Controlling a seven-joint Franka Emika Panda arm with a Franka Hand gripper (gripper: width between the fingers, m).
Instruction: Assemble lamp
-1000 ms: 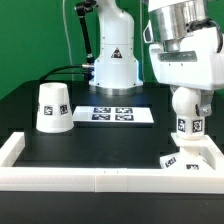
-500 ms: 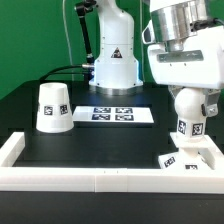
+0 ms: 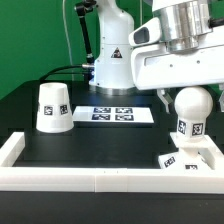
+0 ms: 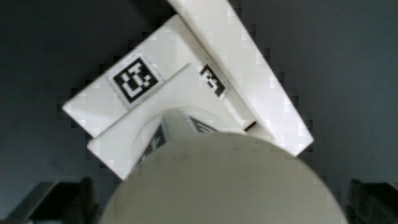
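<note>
The white round bulb [image 3: 190, 112] stands upright on the flat square base [image 3: 190, 158] at the exterior view's right, near the front wall. My gripper [image 3: 186, 90] is just above the bulb's top, and one dark finger [image 3: 163, 97] shows beside it. In the wrist view the bulb [image 4: 214, 180] fills the foreground over the tagged base [image 4: 143, 85], and the dark fingers [image 4: 54, 200] stand apart from it on both sides. The gripper is open and holds nothing. The cone shade [image 3: 52, 107] stands alone at the exterior view's left.
The marker board [image 3: 120, 115] lies flat at the back middle, in front of the arm's pedestal [image 3: 113, 62]. A low white wall [image 3: 100, 178] runs along the front and sides of the black table.
The gripper has opened wider. The bulb's round top now shows fully. The base, bulb and shade have not moved.
</note>
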